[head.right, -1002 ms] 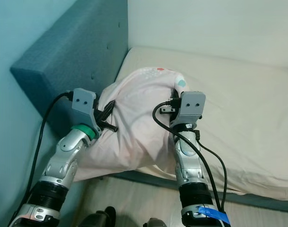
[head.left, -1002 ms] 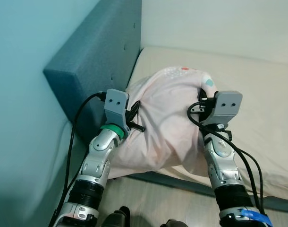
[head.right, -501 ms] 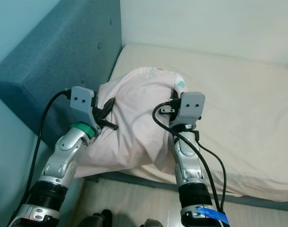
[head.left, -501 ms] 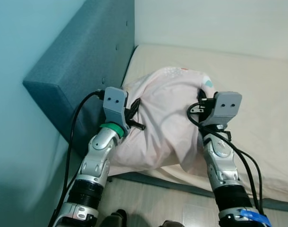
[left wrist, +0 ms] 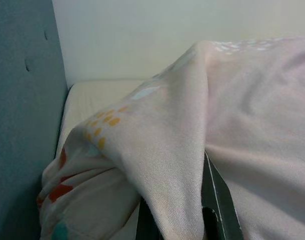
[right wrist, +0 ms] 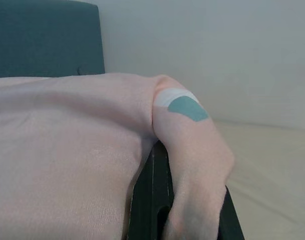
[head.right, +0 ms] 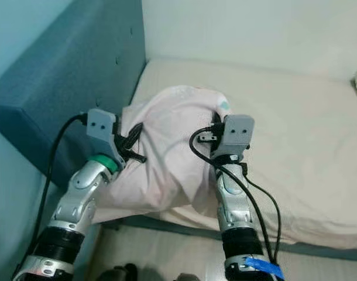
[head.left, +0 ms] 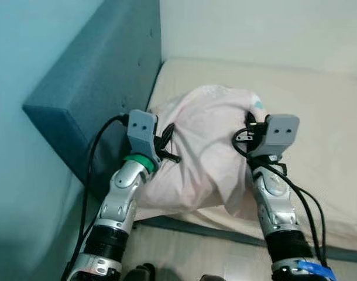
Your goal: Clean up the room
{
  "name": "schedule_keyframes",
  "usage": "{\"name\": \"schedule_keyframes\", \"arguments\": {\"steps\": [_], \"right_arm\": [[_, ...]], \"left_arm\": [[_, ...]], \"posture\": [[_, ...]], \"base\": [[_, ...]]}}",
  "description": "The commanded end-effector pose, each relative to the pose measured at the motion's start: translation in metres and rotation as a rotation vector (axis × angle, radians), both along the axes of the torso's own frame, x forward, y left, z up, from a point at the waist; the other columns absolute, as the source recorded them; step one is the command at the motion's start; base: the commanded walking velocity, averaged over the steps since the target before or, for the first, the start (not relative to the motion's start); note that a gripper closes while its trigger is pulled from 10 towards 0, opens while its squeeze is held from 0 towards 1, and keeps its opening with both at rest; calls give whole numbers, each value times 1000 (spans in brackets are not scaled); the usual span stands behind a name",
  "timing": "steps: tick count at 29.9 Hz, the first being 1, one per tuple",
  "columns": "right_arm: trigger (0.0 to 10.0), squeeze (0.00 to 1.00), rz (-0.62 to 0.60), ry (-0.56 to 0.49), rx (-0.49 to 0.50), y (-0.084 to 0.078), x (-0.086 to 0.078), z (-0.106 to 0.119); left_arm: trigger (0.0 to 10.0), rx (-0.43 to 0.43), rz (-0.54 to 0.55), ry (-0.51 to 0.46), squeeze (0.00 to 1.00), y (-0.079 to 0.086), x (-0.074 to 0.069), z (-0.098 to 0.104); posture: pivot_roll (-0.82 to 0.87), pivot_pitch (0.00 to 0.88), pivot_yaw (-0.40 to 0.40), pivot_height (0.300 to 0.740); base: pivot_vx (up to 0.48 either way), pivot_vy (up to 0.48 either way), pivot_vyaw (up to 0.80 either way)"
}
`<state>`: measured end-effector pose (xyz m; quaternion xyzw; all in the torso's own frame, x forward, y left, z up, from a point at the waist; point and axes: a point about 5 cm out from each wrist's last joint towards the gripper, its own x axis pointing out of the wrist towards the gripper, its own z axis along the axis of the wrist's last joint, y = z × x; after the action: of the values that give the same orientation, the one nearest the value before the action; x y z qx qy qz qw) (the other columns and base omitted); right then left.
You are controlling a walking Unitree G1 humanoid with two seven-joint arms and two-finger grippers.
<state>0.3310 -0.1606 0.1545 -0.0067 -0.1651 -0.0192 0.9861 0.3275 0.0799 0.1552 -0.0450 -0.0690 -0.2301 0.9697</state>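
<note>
Pink blanket point(head.left: 205, 146) still clamped, left gripper point(head.left: 167, 143), right gripper point(head.left: 249, 132)

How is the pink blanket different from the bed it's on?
The pink blanket is bunched up, creased, with small coloured shapes; the mattress lies flat and plain cream. The blanket is held by the left tool and right tool; the mattress rests untouched. Both look soft and pale.
</note>
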Motion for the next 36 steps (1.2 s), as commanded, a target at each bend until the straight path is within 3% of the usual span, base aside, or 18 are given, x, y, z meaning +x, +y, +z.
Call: {"name": "schedule_keyframes", "arguments": {"steps": [1,23,36], "right_arm": [[10000,0,8,-52,9,2,0,10],[10000,0,25,-50,3,3,2,11],[10000,0,50,-44,7,9,3,10]], "left_arm": [[10000,-8,-39,-29,0,-8,-3,6],[10000,-20,-22,-22,0,-7,-4,5],[10000,-3,9,-23,0,0,-6,3]], "posture": [[29,50,22,740],[33,49,1,740],[47,57,-14,740]], "base": [[371,0,0],[366,0,0],[0,0,0]]}}
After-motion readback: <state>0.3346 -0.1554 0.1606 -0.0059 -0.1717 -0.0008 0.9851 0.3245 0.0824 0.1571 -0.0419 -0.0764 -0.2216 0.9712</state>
